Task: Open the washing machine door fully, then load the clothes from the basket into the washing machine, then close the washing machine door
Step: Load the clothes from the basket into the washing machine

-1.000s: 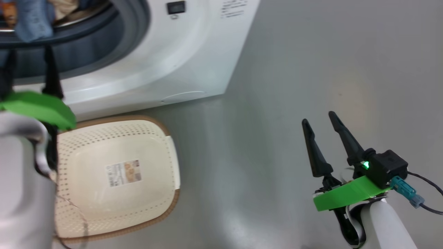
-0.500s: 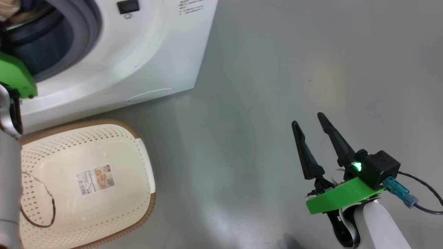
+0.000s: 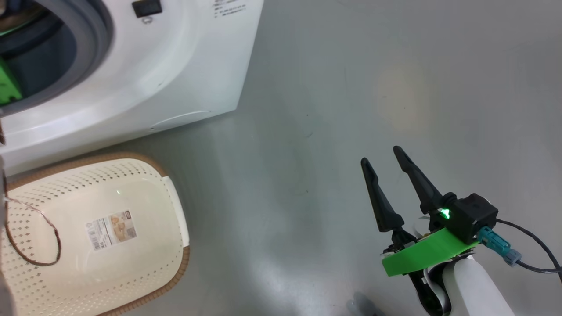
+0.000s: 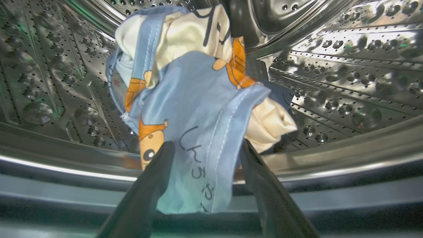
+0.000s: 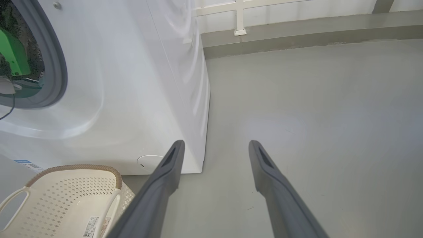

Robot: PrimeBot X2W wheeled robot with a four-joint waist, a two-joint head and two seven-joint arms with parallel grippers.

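The clothes (image 4: 198,99), light blue with orange bears and a cream piece, lie bunched at the front of the steel drum (image 4: 330,66), one edge hanging over its lip. My left gripper (image 4: 206,145) is inside the washing machine (image 3: 153,79), open, its fingers on either side of that hanging edge. Its green mount (image 3: 8,85) shows in the machine's opening. The cream basket (image 3: 145,184) stands on the floor before the machine, with just a label inside. My right gripper (image 3: 381,156) hovers open over bare floor to the right. The washing machine door is out of view.
Grey floor (image 3: 351,87) spreads to the right of the machine (image 5: 132,82). A wall base (image 5: 297,29) runs behind it. The basket (image 5: 66,195) sits close to the machine's lower front. A thin brown wire (image 3: 44,259) loops over the basket's left side.
The head camera has turned, sliding the machine and basket leftward in the picture. My left arm has passed out of the frame into the drum opening. The right gripper holds its pose.
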